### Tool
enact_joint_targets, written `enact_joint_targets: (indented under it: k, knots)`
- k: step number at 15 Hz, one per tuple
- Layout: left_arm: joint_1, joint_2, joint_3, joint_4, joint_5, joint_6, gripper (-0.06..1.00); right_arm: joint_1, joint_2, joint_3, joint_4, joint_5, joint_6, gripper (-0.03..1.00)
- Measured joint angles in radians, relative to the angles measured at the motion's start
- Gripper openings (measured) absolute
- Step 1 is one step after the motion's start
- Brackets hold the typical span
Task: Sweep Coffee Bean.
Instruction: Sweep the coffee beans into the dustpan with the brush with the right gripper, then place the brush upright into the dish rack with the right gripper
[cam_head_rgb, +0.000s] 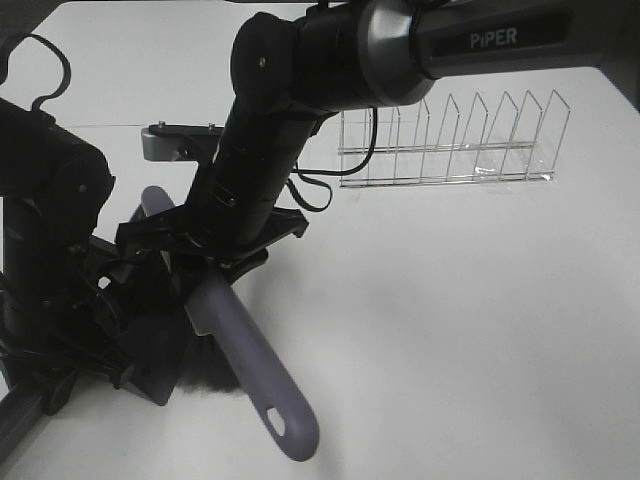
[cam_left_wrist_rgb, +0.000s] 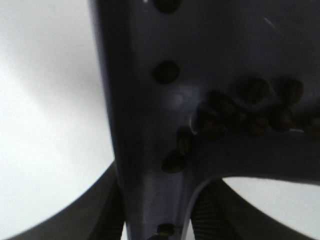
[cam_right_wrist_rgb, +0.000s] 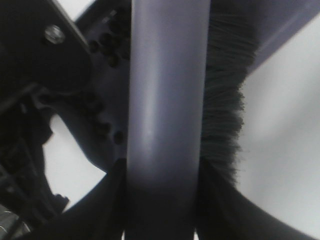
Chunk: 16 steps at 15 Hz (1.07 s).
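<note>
Right tool (cam_right_wrist_rgb: 162, 200) clamps brush (cam_right_wrist_rgb: 167, 100); left tool (cam_left_wrist_rgb: 157, 215) clamps dustpan (cam_left_wrist_rgb: 135, 100) holding coffee bean (cam_left_wrist_rgb: 240, 112)

White lettering "PiPER" is showing on the right arm (cam_head_rgb: 497, 38), just above the wire rack (cam_head_rgb: 450, 150). No other text is showing.

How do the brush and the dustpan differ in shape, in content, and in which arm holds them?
The brush has a long rounded handle and black bristles; the dustpan is a flat scoop. The right end effector grips the brush; the left end effector grips the dustpan. The dustpan carries coffee beans; the brush shows none. Both look greyish-purple.
</note>
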Motion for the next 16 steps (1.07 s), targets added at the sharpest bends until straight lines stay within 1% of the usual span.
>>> enact_joint_targets:
  k: [2, 4, 5, 6, 7, 9, 10, 12, 13, 15, 16]
  knots:
    - [0.0, 0.0, 0.0, -0.003, 0.001, -0.011, 0.33, 0.0, 0.013, 0.006, 0.121, -0.08, -0.074, 0.31]
    - [0.003, 0.0, 0.0, -0.009, 0.003, -0.022, 0.33, -0.011, 0.015, 0.006, 0.184, -0.114, -0.164, 0.31]
    - [0.003, 0.0, 0.0, -0.007, 0.003, -0.021, 0.33, -0.016, 0.015, 0.0, 0.19, -0.124, -0.181, 0.31]
    - [0.005, -0.001, 0.002, -0.008, 0.002, -0.016, 0.33, -0.023, 0.015, -0.019, 0.19, -0.121, -0.237, 0.31]
    - [0.006, -0.001, 0.002, -0.012, 0.001, -0.013, 0.33, -0.034, 0.007, -0.033, 0.186, -0.105, -0.268, 0.31]
    - [0.006, -0.001, 0.002, -0.01, 0.001, -0.01, 0.33, -0.07, -0.045, -0.047, 0.195, -0.069, -0.283, 0.31]
    - [0.004, -0.003, 0.002, -0.005, 0.001, -0.01, 0.33, -0.121, -0.108, -0.065, 0.212, -0.081, -0.267, 0.31]
    - [0.003, -0.015, 0.002, -0.009, -0.02, -0.009, 0.33, -0.2, -0.172, -0.069, 0.19, -0.047, -0.251, 0.31]
    - [0.003, -0.024, 0.002, -0.015, -0.045, -0.009, 0.33, -0.242, -0.195, -0.07, 0.158, -0.009, -0.228, 0.31]
    - [0.035, -0.035, 0.001, -0.037, -0.073, -0.009, 0.33, -0.303, -0.237, -0.07, 0.06, 0.089, -0.193, 0.31]
    - [0.073, -0.041, -0.006, -0.041, -0.077, -0.009, 0.33, -0.321, -0.259, -0.07, -0.024, 0.141, -0.172, 0.31]
